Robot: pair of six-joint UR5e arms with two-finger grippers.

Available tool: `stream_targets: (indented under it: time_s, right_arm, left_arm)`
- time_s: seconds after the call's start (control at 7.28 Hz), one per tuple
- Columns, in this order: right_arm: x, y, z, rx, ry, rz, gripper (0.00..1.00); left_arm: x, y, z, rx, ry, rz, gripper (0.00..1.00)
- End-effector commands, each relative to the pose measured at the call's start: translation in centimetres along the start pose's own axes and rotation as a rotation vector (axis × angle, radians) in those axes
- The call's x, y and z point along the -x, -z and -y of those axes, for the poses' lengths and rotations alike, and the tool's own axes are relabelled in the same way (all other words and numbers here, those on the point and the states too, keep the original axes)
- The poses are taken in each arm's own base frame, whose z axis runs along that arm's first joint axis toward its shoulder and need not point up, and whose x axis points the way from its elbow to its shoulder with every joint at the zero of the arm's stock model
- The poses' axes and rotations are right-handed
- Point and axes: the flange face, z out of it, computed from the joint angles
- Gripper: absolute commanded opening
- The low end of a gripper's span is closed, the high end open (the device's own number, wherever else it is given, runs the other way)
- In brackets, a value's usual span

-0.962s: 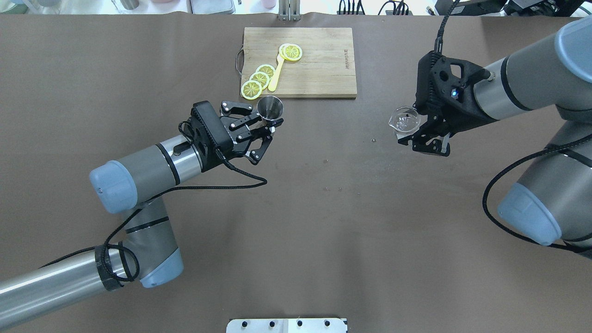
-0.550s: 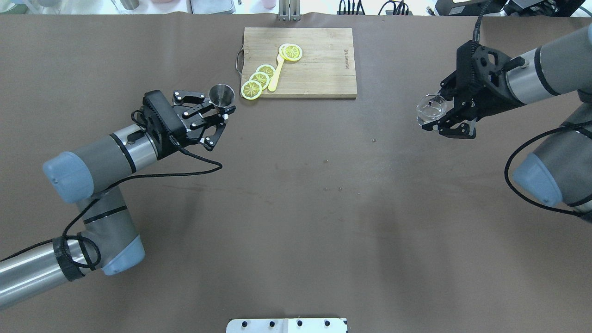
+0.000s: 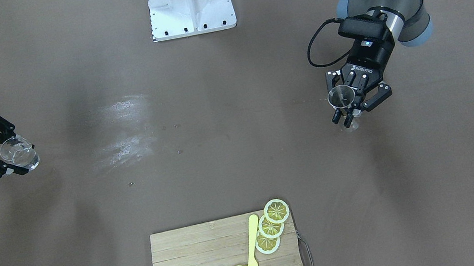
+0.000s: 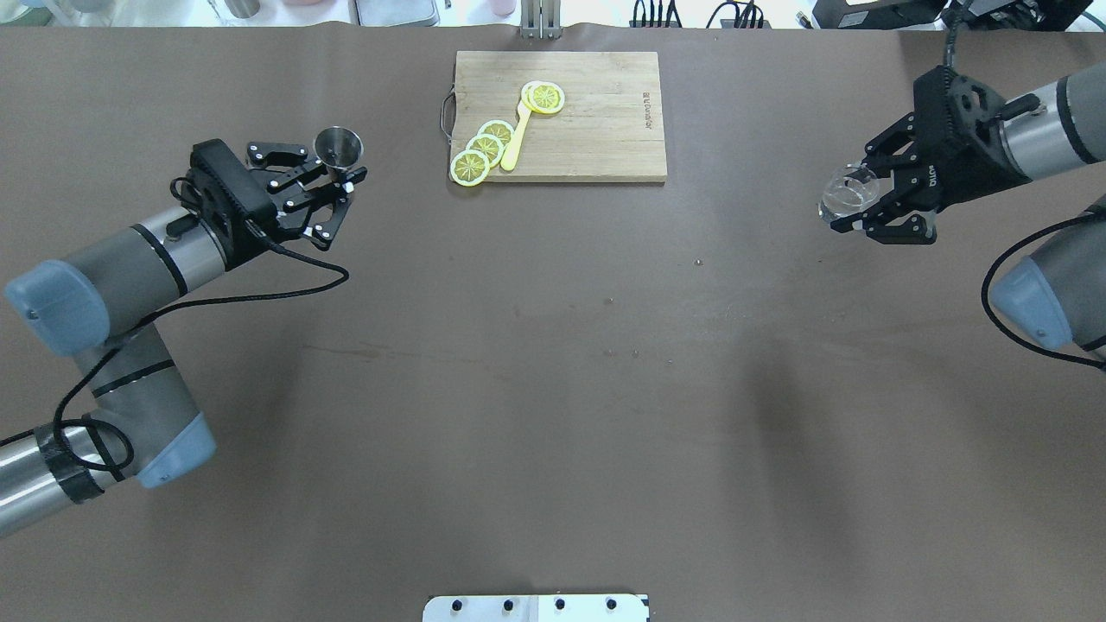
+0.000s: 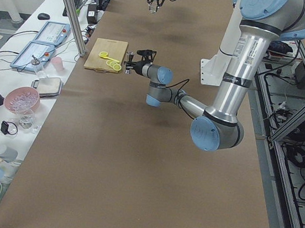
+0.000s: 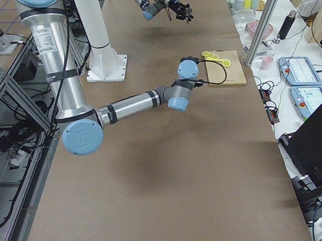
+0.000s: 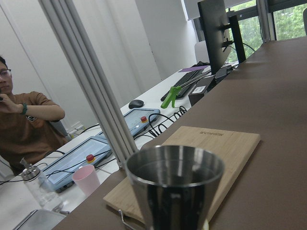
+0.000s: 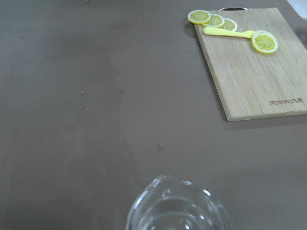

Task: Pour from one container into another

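**A:** Where is the glass cup (image 4: 849, 192) sitting right now?

**B:** It is hanging in the right gripper (image 4: 857, 206), out at the robot's right end of the table (image 4: 553, 389), well apart from everything else. The fingers are closing on its wall from both sides, and the pouring lip seems to be pointing away from the wrist.

**A:** And the steel jigger (image 4: 338, 147)?

**B:** The left gripper (image 4: 339, 173) is pinching it near the narrow waist, with the open top cone facing up. It is hovering near the handle end of the cutting board (image 4: 587, 130), where the lemon slices (image 4: 484, 147) are lying. Going by the shadows, both vessels seem to be riding clear of the table.

**A:** How is the glass going to behave?

**B:** I am expecting it to be light, stiff, slick and breakable. A moderate squeeze on the wall is looking wiser than a hard one.

**A:** And the jigger?

**B:** It is looking rigid and smooth. The waist is giving the fingers a natural seat, so it is unlikely to be sliding down. Its mouth is narrow, though, so the pour is calling for the lip right over it.

**A:** Is anything sitting inside either one?

**B:** I am not making that out.
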Motion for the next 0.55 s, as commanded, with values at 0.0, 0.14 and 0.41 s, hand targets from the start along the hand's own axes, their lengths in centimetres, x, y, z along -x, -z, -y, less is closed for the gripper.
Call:
stream_targets:
  time_s: [0.0, 0.14, 0.41]
  right_arm:
    - [1.6, 2.2, -6.7, -0.040, -0.027, 0.048, 0.00]
    - [3.4, 2.9, -9.5, -0.061, -0.043, 0.044, 0.00]
    - [4.7, 3.2, -12.1, -0.092, -0.080, 0.034, 0.00]
  left_arm:
    - [2.2, 0.5, -0.9, 0.001, 0.009, 0.062, 0.00]
    - [2.5, 0.2, -0.7, -0.005, 0.020, 0.082, 0.00]
    - [4.3, -1.0, -1.2, -0.003, 0.148, 0.127, 0.00]
